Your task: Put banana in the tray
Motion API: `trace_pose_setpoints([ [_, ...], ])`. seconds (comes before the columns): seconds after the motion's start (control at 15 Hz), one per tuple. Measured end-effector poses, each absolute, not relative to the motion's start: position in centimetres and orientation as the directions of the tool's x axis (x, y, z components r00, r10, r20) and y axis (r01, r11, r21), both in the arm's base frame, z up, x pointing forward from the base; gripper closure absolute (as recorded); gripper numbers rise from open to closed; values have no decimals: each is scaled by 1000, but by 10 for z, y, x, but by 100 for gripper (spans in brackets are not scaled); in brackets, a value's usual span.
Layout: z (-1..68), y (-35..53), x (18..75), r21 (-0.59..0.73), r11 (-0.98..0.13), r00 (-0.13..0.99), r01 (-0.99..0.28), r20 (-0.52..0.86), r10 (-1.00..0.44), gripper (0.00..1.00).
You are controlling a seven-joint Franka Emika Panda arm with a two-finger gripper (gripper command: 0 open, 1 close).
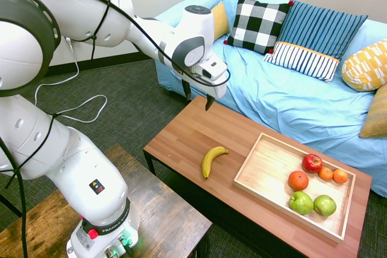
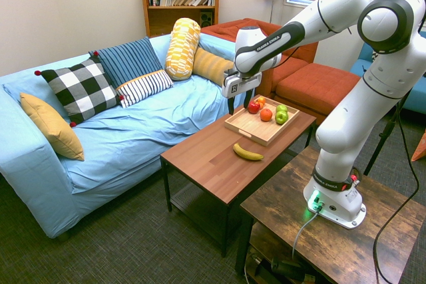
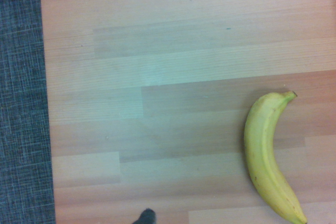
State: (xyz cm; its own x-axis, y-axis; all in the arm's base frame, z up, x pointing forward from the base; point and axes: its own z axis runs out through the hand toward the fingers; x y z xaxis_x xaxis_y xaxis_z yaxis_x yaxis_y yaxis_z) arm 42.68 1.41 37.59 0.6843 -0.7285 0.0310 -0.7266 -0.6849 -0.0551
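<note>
First exterior view: my gripper (image 1: 197, 99) hangs wide open above the wooden coffee table (image 1: 181, 132); the yellow banana (image 1: 213, 160) lies on it, outside the light-wood tray (image 1: 247, 173).

The arm (image 1: 154, 34) is rising from its base, bending at the elbow and reaching out high. The wrist (image 1: 192, 37) is hanging at the far end, turning the gripper (image 1: 198, 99) downward. Its two dark fingers (image 1: 209, 102) are pointing down, standing apart, gripping nothing.
</note>
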Motion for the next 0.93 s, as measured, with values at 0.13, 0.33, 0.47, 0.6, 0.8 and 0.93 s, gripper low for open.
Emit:
trace_pose_setpoints([
  [0.13,374,14,428,-50,-687,686,-725,29,-727,0],
  [0.33,353,15,433,-55,-665,664,-745,32,-747,0],
  [0.47,325,12,437,-53,-632,631,-773,37,-775,0],
  [0.6,292,7,440,-37,-597,595,-802,39,-802,0],
  [0.8,246,-3,443,-13,-552,552,-834,29,-834,0],
  [0.93,222,-12,447,1,-528,528,-849,33,-849,0],
])
